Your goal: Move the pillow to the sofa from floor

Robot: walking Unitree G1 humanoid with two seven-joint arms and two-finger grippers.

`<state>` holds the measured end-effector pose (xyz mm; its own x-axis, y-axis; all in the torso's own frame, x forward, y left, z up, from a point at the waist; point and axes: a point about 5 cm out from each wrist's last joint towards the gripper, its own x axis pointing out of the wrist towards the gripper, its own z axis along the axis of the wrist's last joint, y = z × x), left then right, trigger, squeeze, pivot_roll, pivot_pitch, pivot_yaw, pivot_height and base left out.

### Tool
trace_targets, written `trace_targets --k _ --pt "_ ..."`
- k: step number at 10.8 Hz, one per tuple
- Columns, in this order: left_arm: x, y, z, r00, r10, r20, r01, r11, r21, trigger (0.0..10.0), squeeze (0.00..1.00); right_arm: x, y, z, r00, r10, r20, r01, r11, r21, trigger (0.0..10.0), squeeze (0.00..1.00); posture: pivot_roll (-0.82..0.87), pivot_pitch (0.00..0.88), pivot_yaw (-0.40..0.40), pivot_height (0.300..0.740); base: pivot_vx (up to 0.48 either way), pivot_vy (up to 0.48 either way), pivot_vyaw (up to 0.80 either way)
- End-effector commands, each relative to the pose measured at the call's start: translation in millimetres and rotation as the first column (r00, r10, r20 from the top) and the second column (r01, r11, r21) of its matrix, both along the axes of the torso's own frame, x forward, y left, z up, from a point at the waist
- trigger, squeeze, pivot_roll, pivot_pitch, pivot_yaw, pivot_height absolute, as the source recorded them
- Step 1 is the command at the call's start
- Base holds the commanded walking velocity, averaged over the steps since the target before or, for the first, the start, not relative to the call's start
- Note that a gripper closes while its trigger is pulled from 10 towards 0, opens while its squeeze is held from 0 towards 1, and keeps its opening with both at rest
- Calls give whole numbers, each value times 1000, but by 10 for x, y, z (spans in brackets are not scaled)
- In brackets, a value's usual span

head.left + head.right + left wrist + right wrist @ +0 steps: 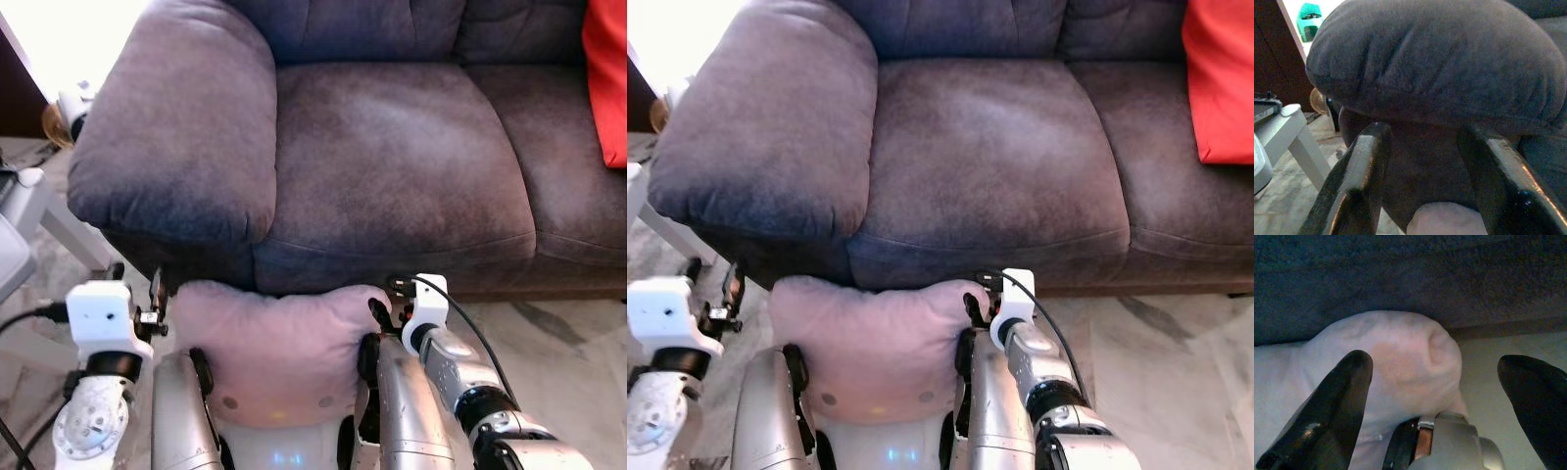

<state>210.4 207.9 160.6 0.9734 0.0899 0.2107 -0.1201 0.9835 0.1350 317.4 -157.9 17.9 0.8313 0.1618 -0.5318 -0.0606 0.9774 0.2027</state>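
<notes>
A pale pink pillow (279,348) sits low in front of a dark grey sofa (392,166), pressed between the robot's two silver legs and against its chest. Its upper edge lies just below the front edge of the sofa seat and beside the base of the sofa's armrest (176,127). Whether any part of it touches the marbled floor (568,333) cannot be told, since the robot's body hides its underside.

The left gripper (1422,181) points toward the underside of the armrest; in the left wrist view its two black fingers (1359,181) stand apart with nothing between them, and a corner of the pillow shows just below the gap. The right gripper (1442,396) reaches along the pillow's right corner near the sofa front. Its fingers (1334,406) are spread wide in the right wrist view, one lying against the pillow's bulging corner, the other out over the floor. The grip on the pillow seems to come from the legs rather than the fingers, though the contact is partly hidden.

A red cushion (607,78) rests on the far right of the sofa seat. A white table leg (1303,147) stands on the floor to the left of the armrest.
</notes>
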Motion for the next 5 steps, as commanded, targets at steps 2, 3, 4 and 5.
trace_targets --k 2,3,4,5 --pt "-41 -57 158 999 -29 24 28 1000 6 10000 0 -5 12 -9 1000 9 6 -9 1000 18 10000 0 176 239 -101 463 0 0 0" --pt "-42 -66 248 999 -29 36 29 1000 2 10000 0 15 28 7 1000 10 10 -10 1000 21 10000 0 184 255 -101 463 0 0 0" --pt "-51 -76 313 998 -34 46 34 999 2 10000 0 25 48 20 1000 9 26 -10 999 33 10000 0 196 277 -99 463 0 0 0" --pt "-22 -94 397 997 -44 68 44 999 3 10000 0 56 60 59 998 13 54 -15 1000 24 10000 0 204 292 -97 463 0 0 0"
